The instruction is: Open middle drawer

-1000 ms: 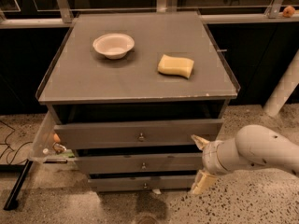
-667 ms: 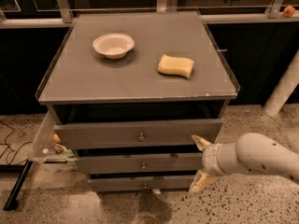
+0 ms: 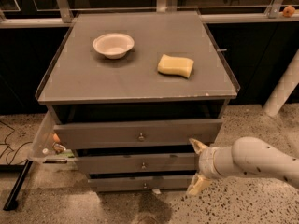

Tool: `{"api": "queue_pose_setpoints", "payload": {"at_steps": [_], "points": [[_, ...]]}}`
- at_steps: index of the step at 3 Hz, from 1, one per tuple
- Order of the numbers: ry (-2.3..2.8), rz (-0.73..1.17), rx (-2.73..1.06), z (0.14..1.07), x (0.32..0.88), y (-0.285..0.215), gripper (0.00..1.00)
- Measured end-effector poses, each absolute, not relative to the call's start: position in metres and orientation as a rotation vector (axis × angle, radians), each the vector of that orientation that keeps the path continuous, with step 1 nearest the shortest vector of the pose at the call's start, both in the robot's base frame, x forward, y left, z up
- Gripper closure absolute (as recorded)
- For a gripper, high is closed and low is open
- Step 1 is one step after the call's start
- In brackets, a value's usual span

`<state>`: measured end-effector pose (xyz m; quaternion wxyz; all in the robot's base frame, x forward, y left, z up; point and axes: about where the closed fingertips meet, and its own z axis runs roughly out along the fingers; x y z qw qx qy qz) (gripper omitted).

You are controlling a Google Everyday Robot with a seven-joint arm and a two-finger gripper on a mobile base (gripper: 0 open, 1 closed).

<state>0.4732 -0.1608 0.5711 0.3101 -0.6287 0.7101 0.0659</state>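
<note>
The middle drawer (image 3: 135, 163) is the second of three grey fronts in the cabinet, with a small round metal knob (image 3: 143, 165). Its front sits slightly behind the top drawer's front and slightly ahead of the bottom one's. My gripper (image 3: 196, 167) is at the right end of the middle drawer front, coming in from the right on a white arm. Its two pale fingers are spread apart, one finger (image 3: 197, 145) up by the top drawer's lower edge, the other (image 3: 198, 185) down by the bottom drawer. It holds nothing.
The top drawer (image 3: 138, 133) stands out a little. The bottom drawer (image 3: 140, 183) is the lowest. On the cabinet top (image 3: 84, 78) are a white bowl (image 3: 113, 45) and a yellow sponge (image 3: 175, 65). A clear bin (image 3: 46, 139) hangs on the left side. A white post (image 3: 282, 92) stands right.
My arm and gripper have shifted slightly left and down along the drawer fronts. The drawers have not moved.
</note>
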Motion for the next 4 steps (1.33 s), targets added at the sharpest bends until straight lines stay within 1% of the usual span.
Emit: {"api": "queue_pose_setpoints", "payload": {"at_steps": [2,4], "points": [[1.820,0.179,-1.716,0.489,0.477,-0.150,0.00],[1.627,0.174,-1.733,0.465,0.514,-0.142,0.00]]}}
